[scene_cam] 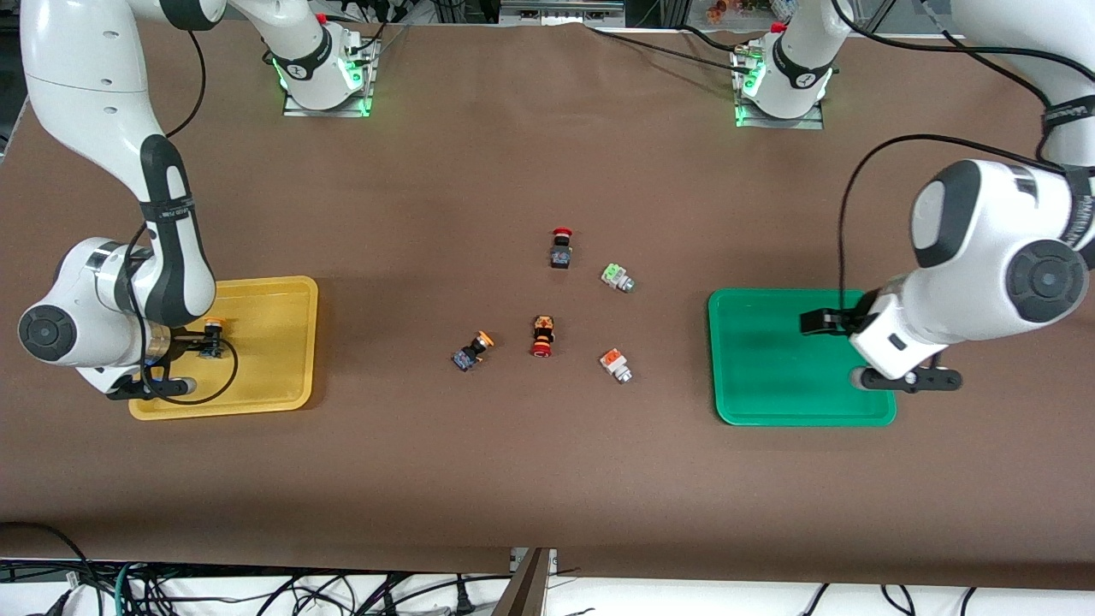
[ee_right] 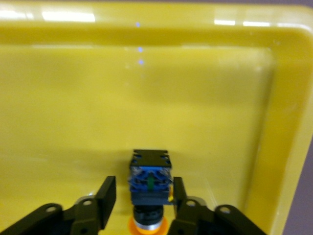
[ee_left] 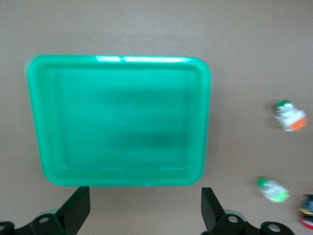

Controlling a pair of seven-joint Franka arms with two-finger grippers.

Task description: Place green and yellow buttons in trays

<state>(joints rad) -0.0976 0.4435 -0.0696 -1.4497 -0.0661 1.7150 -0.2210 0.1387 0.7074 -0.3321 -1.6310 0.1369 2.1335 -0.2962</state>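
Over the yellow tray (scene_cam: 282, 295), at the right arm's end of the table, the right gripper (scene_cam: 205, 342) sits low with a yellow-capped button (ee_right: 149, 182) between its fingers (ee_right: 106, 201). Wrist view shows small gaps either side of the black-blue body, so jaws look slightly parted and the grip prob. just let go, though I can't be sure the pads aren't touching. Step in hand, by my read: dropping off the first yellow button. Next move calls for lifting straight up so the fingers don't drag or tip it, then going for the second yellow-capped button (scene_cam: 472, 351) near the table's middle.

Left gripper (scene_cam: 907, 376) hovers over the green tray (scene_cam: 770, 411), at the side farther from the front camera, fingers wide apart, holding nothing. That tray has nothing in it. Its likely targets lie well apart from it toward mid-table: the green-topped button (scene_cam: 617, 276) and, nearer the camera, the orange-topped button (scene_cam: 615, 364). Two red-capped buttons, one black (scene_cam: 561, 248) and one orange-black (scene_cam: 542, 335), sit among them and should stay put.
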